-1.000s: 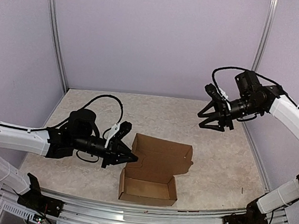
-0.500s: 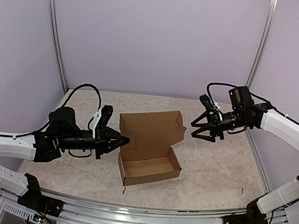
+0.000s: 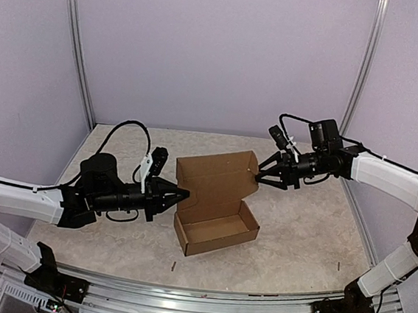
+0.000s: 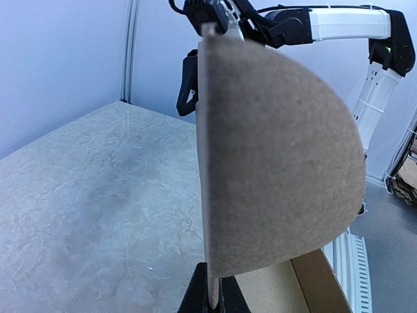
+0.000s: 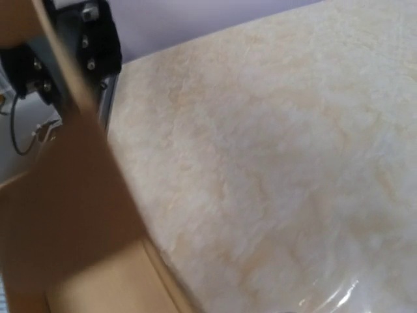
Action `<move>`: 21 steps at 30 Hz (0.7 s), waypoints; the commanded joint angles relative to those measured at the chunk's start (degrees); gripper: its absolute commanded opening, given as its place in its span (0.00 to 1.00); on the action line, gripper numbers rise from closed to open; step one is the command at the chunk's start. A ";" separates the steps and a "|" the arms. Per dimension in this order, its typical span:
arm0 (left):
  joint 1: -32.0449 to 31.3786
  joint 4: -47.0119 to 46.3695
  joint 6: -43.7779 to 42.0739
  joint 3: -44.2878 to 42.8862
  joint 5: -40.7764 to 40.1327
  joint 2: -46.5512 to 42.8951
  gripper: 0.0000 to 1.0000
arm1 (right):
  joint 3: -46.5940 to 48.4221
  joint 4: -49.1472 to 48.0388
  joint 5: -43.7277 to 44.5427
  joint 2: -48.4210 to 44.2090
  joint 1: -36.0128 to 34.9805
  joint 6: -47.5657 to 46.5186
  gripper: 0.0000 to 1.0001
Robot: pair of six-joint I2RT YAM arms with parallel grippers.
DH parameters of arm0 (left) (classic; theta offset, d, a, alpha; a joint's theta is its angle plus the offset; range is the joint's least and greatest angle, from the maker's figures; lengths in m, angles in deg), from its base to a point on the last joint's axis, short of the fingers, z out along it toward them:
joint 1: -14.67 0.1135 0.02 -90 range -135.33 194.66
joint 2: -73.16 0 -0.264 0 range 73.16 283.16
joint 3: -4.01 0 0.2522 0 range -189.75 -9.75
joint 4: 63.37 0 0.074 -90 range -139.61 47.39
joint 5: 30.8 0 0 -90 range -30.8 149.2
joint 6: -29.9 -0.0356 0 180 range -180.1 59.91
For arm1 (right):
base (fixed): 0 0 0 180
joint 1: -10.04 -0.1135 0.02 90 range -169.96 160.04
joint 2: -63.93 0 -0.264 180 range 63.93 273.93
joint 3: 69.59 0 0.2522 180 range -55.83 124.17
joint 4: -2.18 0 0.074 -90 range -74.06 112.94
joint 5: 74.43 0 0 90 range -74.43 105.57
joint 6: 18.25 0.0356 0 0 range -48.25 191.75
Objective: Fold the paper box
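Note:
The paper box (image 3: 217,230) stands open in the middle of the table, its lid (image 3: 214,178) raised nearly upright behind the shallow tray. My left gripper (image 3: 185,194) is shut on the lid's left rounded tab (image 4: 273,163), whose edge runs down between the black fingertips (image 4: 199,295). My right gripper (image 3: 259,177) is at the lid's right edge, jaws partly apart around the small side tab there. In the right wrist view mostly brown cardboard (image 5: 65,215) and the tabletop show; its own fingers are out of frame.
The marbled tabletop (image 3: 298,232) is walled by pale panels with metal posts (image 3: 79,48) at the back corners. An aluminium rail (image 3: 196,292) runs along the near edge. Black cables loop off both wrists.
The left gripper has dragged the box back and turned it, keeping the lid raised. The right arm has come down and left to the lid's right edge.

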 commanded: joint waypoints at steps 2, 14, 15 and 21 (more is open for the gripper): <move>-1.44 -4.61 2.14 -3.17 -7.56 3.11 0.00 | -2.26 -9.72 3.68 -2.12 -1.02 8.24 0.33; -7.00 -6.85 0.94 -13.08 -25.63 12.98 0.00 | -3.75 -14.52 20.99 -2.50 -1.10 20.54 0.06; -7.72 -6.79 0.65 -14.42 -27.62 14.09 0.00 | -3.70 -15.26 20.41 -2.04 -1.09 22.01 0.06; -10.30 -4.06 1.07 -22.65 -37.25 22.76 0.00 | -3.34 -17.16 16.75 -1.13 -0.96 28.52 0.20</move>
